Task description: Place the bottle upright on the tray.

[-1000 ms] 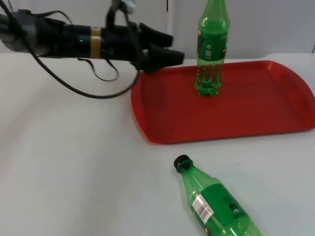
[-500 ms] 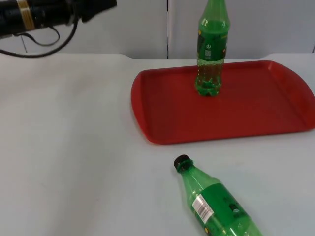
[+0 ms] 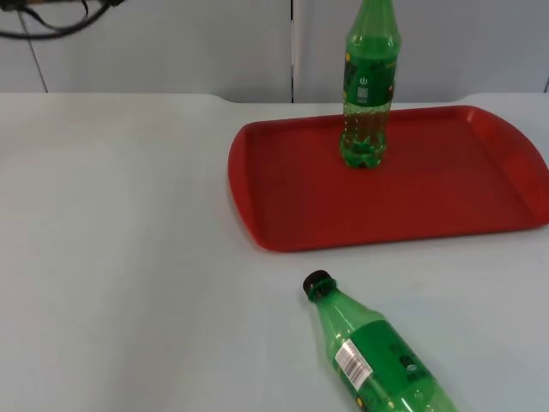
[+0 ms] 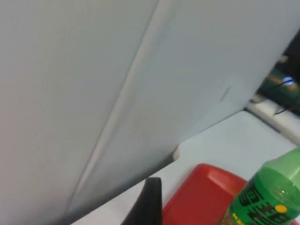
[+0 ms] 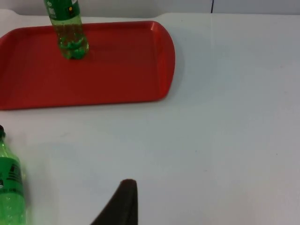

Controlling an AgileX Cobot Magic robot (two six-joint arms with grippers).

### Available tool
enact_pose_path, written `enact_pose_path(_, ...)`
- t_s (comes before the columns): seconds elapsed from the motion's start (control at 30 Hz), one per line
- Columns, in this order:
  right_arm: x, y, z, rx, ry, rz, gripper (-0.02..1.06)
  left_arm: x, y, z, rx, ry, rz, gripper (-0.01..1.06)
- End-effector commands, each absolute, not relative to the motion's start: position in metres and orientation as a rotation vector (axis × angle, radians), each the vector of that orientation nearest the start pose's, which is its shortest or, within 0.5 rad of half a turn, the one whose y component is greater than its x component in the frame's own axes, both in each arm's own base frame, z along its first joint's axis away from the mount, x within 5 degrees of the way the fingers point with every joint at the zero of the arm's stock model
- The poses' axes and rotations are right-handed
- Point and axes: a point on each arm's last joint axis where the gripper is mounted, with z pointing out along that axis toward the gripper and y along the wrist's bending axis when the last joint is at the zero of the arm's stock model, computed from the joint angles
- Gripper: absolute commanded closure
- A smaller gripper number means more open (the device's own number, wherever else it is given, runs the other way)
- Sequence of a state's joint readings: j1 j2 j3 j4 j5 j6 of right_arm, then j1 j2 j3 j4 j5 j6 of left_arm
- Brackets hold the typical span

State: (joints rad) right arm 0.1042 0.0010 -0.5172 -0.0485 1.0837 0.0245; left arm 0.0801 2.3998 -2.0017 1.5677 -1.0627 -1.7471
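Note:
A green bottle (image 3: pixel 370 84) stands upright at the back of the red tray (image 3: pixel 446 202), free of both grippers. A second green bottle (image 3: pixel 375 358) with a black cap and white label lies on its side on the white table, in front of the tray, cap toward it. My left gripper (image 4: pixel 151 202) is raised near the partition wall, facing the tray's corner (image 4: pixel 197 197) and the upright bottle (image 4: pixel 271 197). My right gripper (image 5: pixel 123 204) waits high over the table, well away from the tray (image 5: pixel 117 70), the upright bottle (image 5: pixel 66 28) and the lying bottle (image 5: pixel 9 187).
The grey partition wall (image 3: pixel 171 43) closes off the back of the table. Bare white table top (image 3: pixel 120 257) stretches left of the tray and of the lying bottle. The tray's right half (image 3: pixel 489 172) is bare.
The left arm has pulled back up and to the left, from beside the tray's rear left corner out of the top view. Both bottles and the tray have stayed put.

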Motion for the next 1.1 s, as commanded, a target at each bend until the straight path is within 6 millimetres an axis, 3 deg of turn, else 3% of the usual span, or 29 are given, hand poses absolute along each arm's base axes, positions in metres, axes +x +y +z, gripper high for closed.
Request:
enact_pose_path(0.0, -0.007, -0.004, 0.280, -0.083, 2.042, 0.024, -0.01, 0.524, -0.041, 0.233, 0.477, 1.819, -1.023, 0.21)
enact_pose_path(0.13, -0.007, -0.004, 0.280, -0.083, 2.042, 0.024, -0.01, 0.517, -0.043, 0.258, 0.442, 1.890, -0.957, 0.21)
enact_pose_path(0.27, -0.007, -0.004, 0.280, -0.083, 2.042, 0.024, -0.01, 0.508, -0.046, 0.294, 0.340, 1.877, -1.001, 0.21)
enact_pose_path(0.47, -0.007, -0.004, 0.280, -0.083, 2.042, 0.024, -0.01, 0.494, -0.055, 0.328, 0.316, 1.845, -1.038, 0.21)
enact_pose_path(0.6, -0.007, -0.004, 0.280, -0.083, 2.042, 0.024, -0.01, 0.476, -0.059, 0.373, 0.328, 1.759, -0.985, 0.21)
enact_pose_path(0.63, -0.007, -0.004, 0.280, -0.083, 2.042, 0.024, -0.01, 0.476, -0.059, 0.373, 0.328, 1.759, -0.985, 0.21)
enact_pose_path(0.7, -0.007, -0.004, 0.280, -0.083, 2.042, 0.024, -0.01, 0.465, -0.058, 0.395, 0.326, 1.712, -0.949, 0.21)
enact_pose_path(0.8, -0.007, -0.004, 0.280, -0.083, 2.042, 0.024, -0.01, 0.447, -0.045, 0.430, 0.314, 1.641, -0.890, 0.21)
enact_pose_path(0.87, -0.007, -0.004, 0.280, -0.083, 2.042, 0.024, -0.01, 0.440, -0.041, 0.441, 0.311, 1.618, -0.870, 0.21)
enact_pose_path(1.0, -0.007, -0.004, 0.280, -0.083, 2.042, 0.024, -0.01, 0.420, -0.011, 0.471, 0.268, 1.548, -0.767, 0.21)
enact_pose_path(1.07, -0.007, -0.004, 0.280, -0.083, 2.042, 0.024, -0.01, 0.418, 0.000, 0.475, 0.249, 1.539, -0.732, 0.21)
